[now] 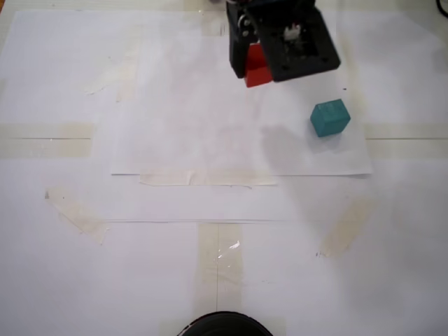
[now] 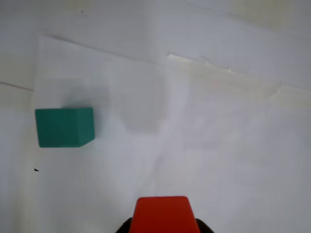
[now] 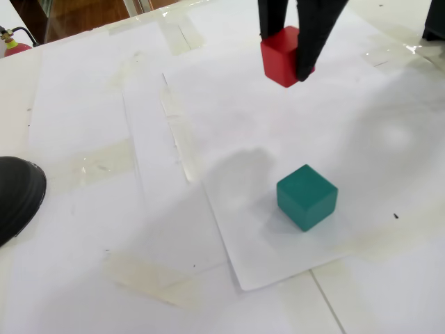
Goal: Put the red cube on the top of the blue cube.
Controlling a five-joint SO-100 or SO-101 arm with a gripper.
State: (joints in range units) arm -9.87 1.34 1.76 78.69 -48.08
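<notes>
1. Red is what you see clamped in the tool (image 3: 288, 59): the red cube (image 3: 280, 56) sits between its two black fingers (image 3: 313, 42), which are closed on the cube's sides, and the cube hangs clear above the paper with a shadow below it.
2. In a fixed view from above, you find the red cube (image 1: 257, 66) near the far edge, partly hidden under the black body of the tool (image 1: 260, 64).
3. In the wrist view, the red cube (image 2: 163, 214) fills the bottom centre of the frame, with the dark tips of the tool just showing on either side of it.
4. The blue cube (image 1: 330, 117) rests on a white paper sheet (image 1: 210, 133), to the right of and nearer than the red cube in that fixed view; the two cubes are apart, not touching.
5. In the low fixed view, the blue cube (image 3: 306, 196) stands flat on the sheet, close to the sheet's near corner, well below the held red cube in the frame.
6. In the wrist view, you see the blue cube (image 2: 64, 127) at the left, resting just inside the sheet's left edge.
7. The tabletop (image 1: 56, 266) is covered with white paper held down by strips of clear tape (image 1: 217, 255).
8. A dark rounded object (image 3: 17, 195) sits at the left edge of the low fixed view; you cannot tell what it is.
</notes>
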